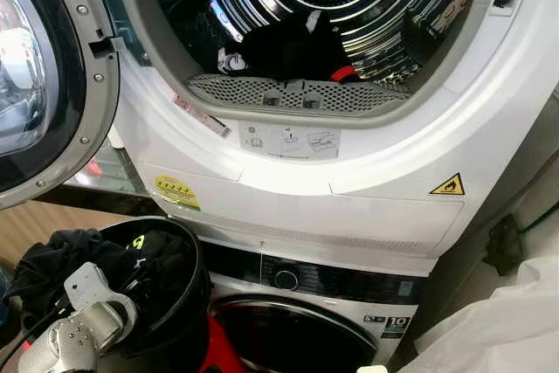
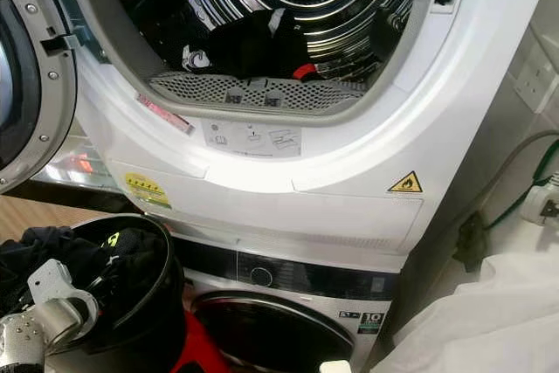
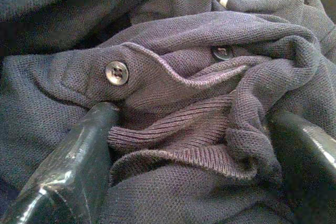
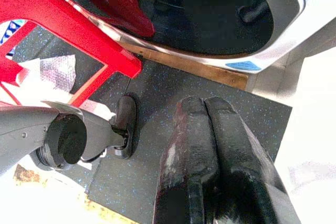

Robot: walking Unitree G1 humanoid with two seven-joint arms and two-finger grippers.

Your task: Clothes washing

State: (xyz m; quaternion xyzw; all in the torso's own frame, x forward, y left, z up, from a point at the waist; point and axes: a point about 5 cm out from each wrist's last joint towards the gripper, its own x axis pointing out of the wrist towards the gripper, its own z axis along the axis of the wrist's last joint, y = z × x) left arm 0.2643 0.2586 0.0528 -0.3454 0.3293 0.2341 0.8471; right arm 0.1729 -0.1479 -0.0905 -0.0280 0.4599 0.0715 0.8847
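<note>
The dark polo shirt (image 3: 178, 129), a knit garment with two buttons on its placket, lies bunched in the black bucket (image 1: 179, 303) that stands in front of the stacked machines. The left gripper (image 3: 191, 150) reaches down into that bucket, its jaws spread wide with a fold of the shirt's ribbed collar lying between them; the fabric touches both fingers (image 3: 73, 166), though whether it is truly gripped is hard to tell. Above the bucket, the dryer drum (image 1: 349, 6) stands open, its door (image 1: 39, 76) swung aside, and holds a small heap of dark clothes (image 1: 288, 45) with a bit of red near the lint filter (image 1: 297, 93). Below the dryer sits the washing machine (image 1: 306, 312), door shut. The right gripper (image 4: 210, 150) hangs low over grey speckled floor (image 4: 157, 93), its jaws pressed together and empty, near a red stool (image 4: 68, 30).
</note>
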